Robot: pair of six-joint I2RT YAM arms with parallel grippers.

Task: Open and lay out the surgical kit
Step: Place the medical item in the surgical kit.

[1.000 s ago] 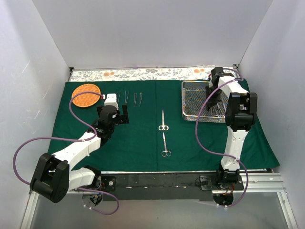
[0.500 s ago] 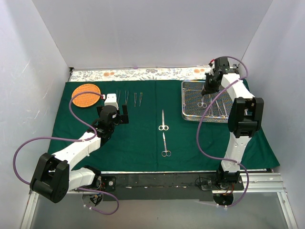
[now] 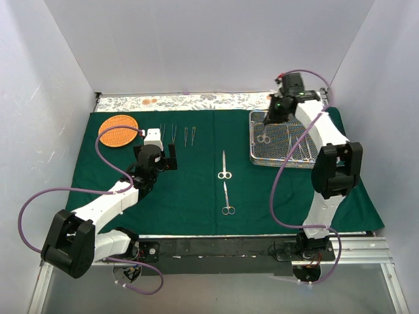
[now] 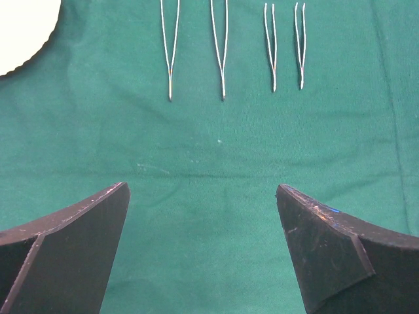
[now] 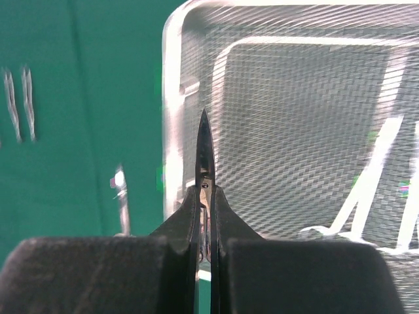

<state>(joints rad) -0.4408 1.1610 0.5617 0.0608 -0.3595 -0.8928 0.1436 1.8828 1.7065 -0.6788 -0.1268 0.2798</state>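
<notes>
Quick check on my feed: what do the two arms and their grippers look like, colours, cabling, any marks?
The left arm and right arm have white links with chunky black joint housings; a purple cable loops along each. The left gripper has matte black, wedge-shaped fingers, scuffed, with a small blue fleck on one. The right gripper is black too, its fingers tapering to narrow tips.

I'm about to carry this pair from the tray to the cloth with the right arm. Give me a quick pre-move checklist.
1. Right gripper shut on the scissors: ok.
2. Scissors lifted clear of the tray rim: cannot tell; they hang over its left part.
3. Bare green cloth beside the laid-out scissors: ok.
4. Left gripper open, empty, short of the tweezers: ok.
5. Tray emptied: not ok; instruments lie in it.
</notes>
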